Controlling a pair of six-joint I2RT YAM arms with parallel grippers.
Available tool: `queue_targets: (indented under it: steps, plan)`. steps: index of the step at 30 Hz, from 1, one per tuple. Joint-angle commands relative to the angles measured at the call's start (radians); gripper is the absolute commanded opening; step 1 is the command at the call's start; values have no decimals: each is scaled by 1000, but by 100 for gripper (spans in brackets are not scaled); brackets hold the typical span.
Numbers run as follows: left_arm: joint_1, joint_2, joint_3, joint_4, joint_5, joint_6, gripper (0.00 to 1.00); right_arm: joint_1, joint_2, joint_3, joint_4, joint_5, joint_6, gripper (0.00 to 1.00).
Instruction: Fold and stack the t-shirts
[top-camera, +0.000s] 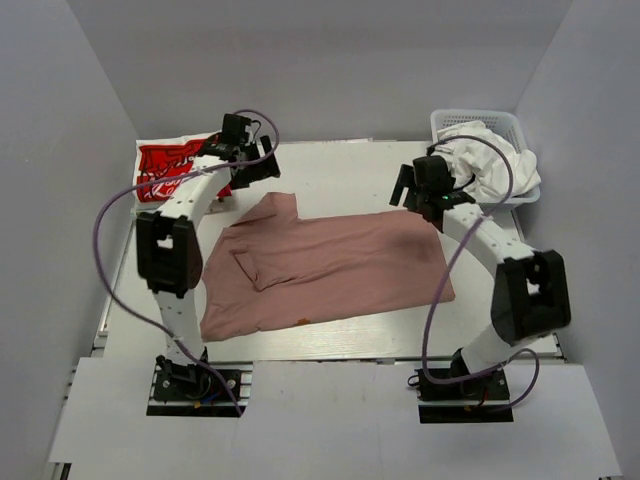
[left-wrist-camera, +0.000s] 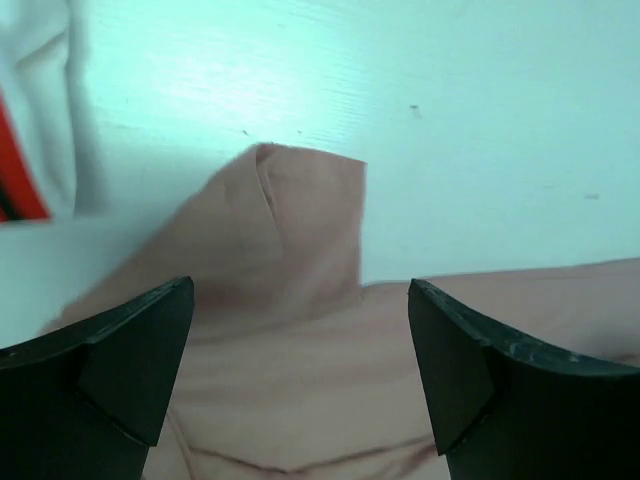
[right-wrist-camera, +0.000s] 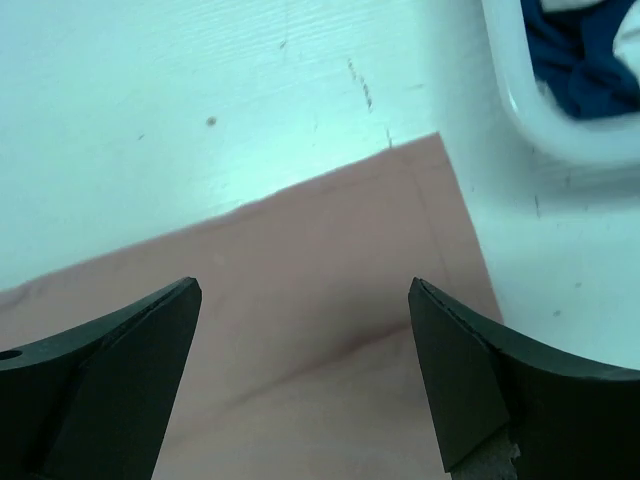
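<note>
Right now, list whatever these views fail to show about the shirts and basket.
Red shirt: lettering too small in the top view; the left arm covers its right edge.
Basket: the white shirt heaped on top hides what lies beneath; the right wrist view cuts off the navy cloth.
Pink shirt: left edge lies under the left arm.

One pink t-shirt (top-camera: 340, 262), one red t-shirt (top-camera: 162, 162), one white t-shirt (top-camera: 492, 165), one navy t-shirt (right-wrist-camera: 580, 52), one basket (top-camera: 476, 117), two arms (top-camera: 165, 250) (top-camera: 527, 290).
</note>
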Motion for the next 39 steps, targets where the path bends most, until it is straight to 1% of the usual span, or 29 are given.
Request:
queue_targets:
  steps: [1, 2, 3, 4, 5, 6, 7, 9, 11, 12, 13, 14, 16, 17, 19, 20, 21, 24, 27, 29, 30, 31, 32, 34, 35, 36, 37, 38, 39]
  plan:
    - [-2, 169, 222, -149, -19, 160, 97, -21, 131, 145, -86, 82, -29, 90]
    - [-2, 255, 270, -169, -38, 172, 97, -21, 210, 204, -115, 88, -24, 90]
    - [-2, 297, 312, -204, -38, 185, 93, -30, 232, 229, -132, 92, -27, 90]
    - [-2, 337, 396, -221, -38, 210, 91, -33, 257, 273, -135, 91, -23, 90]
    - [-11, 375, 433, -239, -49, 221, 88, -39, 322, 320, -156, 82, -23, 90]
    - [-11, 442, 464, -252, -49, 233, 86, -42, 347, 363, -175, 82, -24, 90]
    - [-11, 470, 510, -264, -58, 233, 83, -47, 364, 380, -184, 83, -27, 90]
    - [-21, 528, 539, -273, -58, 256, 79, -51, 425, 434, -189, 94, -31, 90]
    - [-21, 541, 539, -273, -42, 265, 70, -56, 464, 454, -195, 94, -38, 90]
    - [-21, 541, 504, -273, -28, 265, 66, -64, 484, 483, -202, 102, -35, 90]
    - [-30, 517, 475, -249, -28, 265, 57, -70, 507, 489, -215, 100, -35, 90]
    - [-30, 501, 446, -234, -19, 274, 53, -77, 514, 494, -213, 97, -31, 90]
    - [-30, 471, 372, -206, -8, 275, 44, -85, 539, 499, -218, 69, -23, 90]
    - [-30, 452, 357, -194, -17, 285, 32, -87, 548, 500, -218, 60, -17, 90]
    - [-30, 452, 347, -194, -31, 294, 18, -90, 562, 491, -215, 57, -4, 90]
    - [-30, 452, 347, -194, -31, 294, 4, -94, 567, 491, -215, 54, 2, 90]
    - [-30, 452, 347, -194, -31, 314, 0, -94, 576, 491, -209, 48, 5, 90]
    - [-30, 440, 367, -203, -8, 371, 0, -93, 606, 509, -212, 33, 8, 90]
    - [-19, 397, 343, -186, 58, 512, 0, -96, 636, 535, -221, 19, 23, 90]
    - [-10, 360, 314, -186, 84, 563, 0, -93, 655, 545, -233, 17, 35, 84]
    - [-10, 345, 300, -186, 106, 593, 0, -93, 656, 543, -233, 10, 37, 76]
    - [-10, 328, 282, -175, 119, 650, 0, -91, 653, 540, -232, 8, 35, 67]
    - [-10, 311, 256, -175, 133, 675, 0, -93, 653, 531, -229, 5, 37, 49]
    - [-19, 271, 229, -184, 142, 737, 0, -91, 643, 523, -226, 3, 42, 35]
    - [-28, 257, 199, -184, 153, 750, 0, -93, 637, 514, -223, 5, 43, 22]
    - [-28, 245, 182, -171, 184, 750, 0, -91, 620, 508, -218, 2, 43, 16]
    - [-28, 233, 170, -171, 198, 750, 0, -91, 620, 497, -218, 2, 43, 13]
    - [-28, 210, 145, -161, 207, 750, 0, -88, 598, 494, -212, 2, 40, 0]
    - [-28, 197, 131, -161, 207, 750, 0, -90, 590, 485, -212, 8, 31, 0]
